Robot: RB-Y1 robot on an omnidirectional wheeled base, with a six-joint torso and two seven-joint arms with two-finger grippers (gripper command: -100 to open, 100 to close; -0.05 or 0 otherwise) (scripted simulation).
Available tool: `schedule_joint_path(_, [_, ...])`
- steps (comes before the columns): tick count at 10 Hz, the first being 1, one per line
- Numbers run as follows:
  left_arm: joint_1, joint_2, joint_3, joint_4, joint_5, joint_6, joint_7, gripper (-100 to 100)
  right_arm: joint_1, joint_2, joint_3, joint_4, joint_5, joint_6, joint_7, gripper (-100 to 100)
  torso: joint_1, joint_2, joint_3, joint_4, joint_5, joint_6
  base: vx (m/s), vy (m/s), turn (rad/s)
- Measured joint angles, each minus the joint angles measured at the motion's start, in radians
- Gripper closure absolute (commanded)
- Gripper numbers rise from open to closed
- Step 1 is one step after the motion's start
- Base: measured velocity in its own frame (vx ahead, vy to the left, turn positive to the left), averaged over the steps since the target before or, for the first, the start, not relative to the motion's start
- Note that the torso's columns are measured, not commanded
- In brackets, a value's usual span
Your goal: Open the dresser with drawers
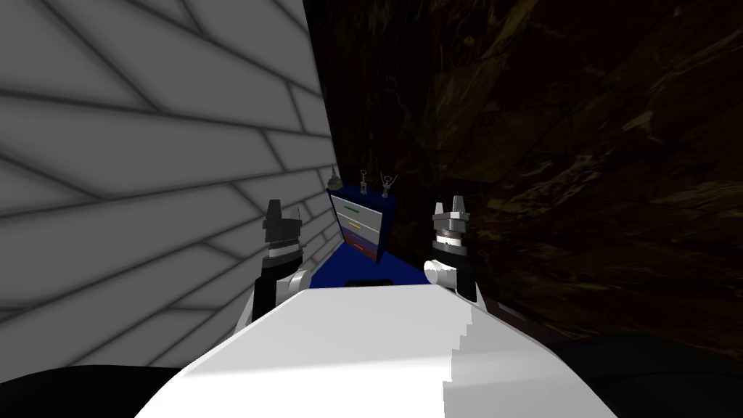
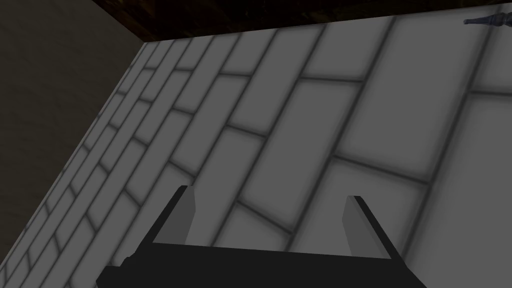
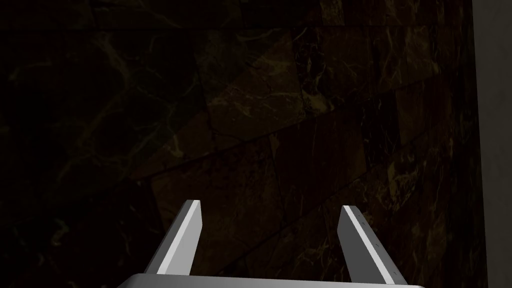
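Dresser [image 1: 360,225] blue, well ahead by tiled wall [image 1: 145,145]; left gripper [image 1: 284,212], right gripper [image 1: 451,207] raised, fingers wide apart

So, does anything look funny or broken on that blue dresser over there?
Nothing stands out. The blue dresser ahead looks whole, its four drawers look shut and level with each other, and the small ornaments stand on its top. The lean of the whole scene is only the camera's.
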Motion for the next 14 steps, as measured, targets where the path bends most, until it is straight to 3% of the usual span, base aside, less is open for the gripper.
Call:
schedule_joint_path(2, [0.0,0.0,0.0,0.0,0.0,0.0,0.0,0,0.0,0.0,0.0,0.0,0.0,0.0,0.0,0,0.0,0.104,-0.209,0.105,0.0,0.0,0.0,0.0,0.0])
schedule_joint_path(9, [0.0,0.0,0.0,0.0,0.0,0.0,0.0,0,0.0,0.0,0.0,0.0,0.0,0.0,0.0,0,0.0,0.618,-1.234,0.617,0.0,0.0,0.0,0.0,0.0])
schedule_joint_path(10, [0.0,0.0,0.0,0.0,0.0,0.0,0.0,-100,0.0,0.0,0.0,0.0,0.0,0.0,0.0,0,0.0,0.691,-1.382,0.691,0.0,0.0,0.023,0.005,-0.049])
schedule_joint_path(11, [0.003,0.024,-0.002,0.0,-0.001,0.008,0.001,-100,0.0,0.0,0.0,0.0,0.0,0.0,0.0,0,0.0,0.724,-1.451,0.724,0.0,0.0,0.037,0.008,-0.074])
schedule_joint_path(14, [0.017,0.087,-0.005,-0.008,-0.002,0.059,0.009,-100,0.0,0.0,0.0,0.0,0.0,0.0,0.0,0,0.0,0.736,-1.477,0.737,0.0,0.0,0.066,0.006,-0.114])
